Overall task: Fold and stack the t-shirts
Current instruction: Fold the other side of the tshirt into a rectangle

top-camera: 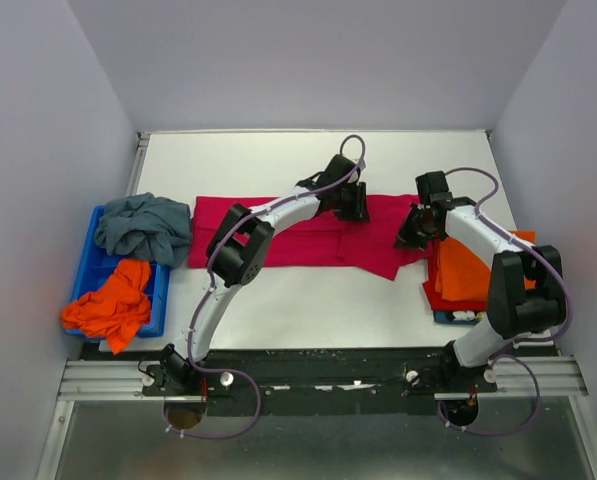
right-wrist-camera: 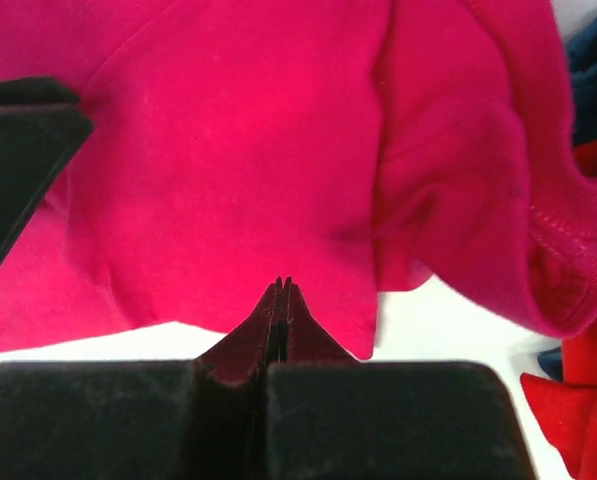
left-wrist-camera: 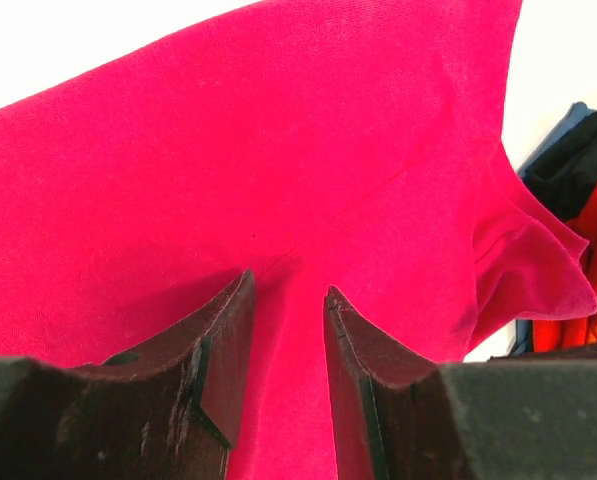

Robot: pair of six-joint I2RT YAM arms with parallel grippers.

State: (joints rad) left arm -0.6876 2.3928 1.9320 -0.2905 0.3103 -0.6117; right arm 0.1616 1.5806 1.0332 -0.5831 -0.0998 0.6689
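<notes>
A magenta t-shirt (top-camera: pixel 298 235) lies across the middle of the white table, folded into a long band. My left gripper (top-camera: pixel 353 205) hangs over its upper middle part. In the left wrist view the jaws (left-wrist-camera: pixel 288 280) stand apart, with the magenta cloth (left-wrist-camera: pixel 278 130) under and between them. My right gripper (top-camera: pixel 413 232) is at the shirt's right end. In the right wrist view its fingers (right-wrist-camera: pixel 282 285) are pressed together over the shirt's hem (right-wrist-camera: pixel 228 150), and no cloth shows between them. A folded orange shirt (top-camera: pixel 473 265) lies on a red one at the right.
A blue bin (top-camera: pixel 86 270) at the left holds a grey-teal shirt (top-camera: pixel 143 228) and a crumpled orange shirt (top-camera: pixel 113 305). The right stack sits on a folded blue shirt (top-camera: pixel 446 317). Grey walls close in the table on three sides.
</notes>
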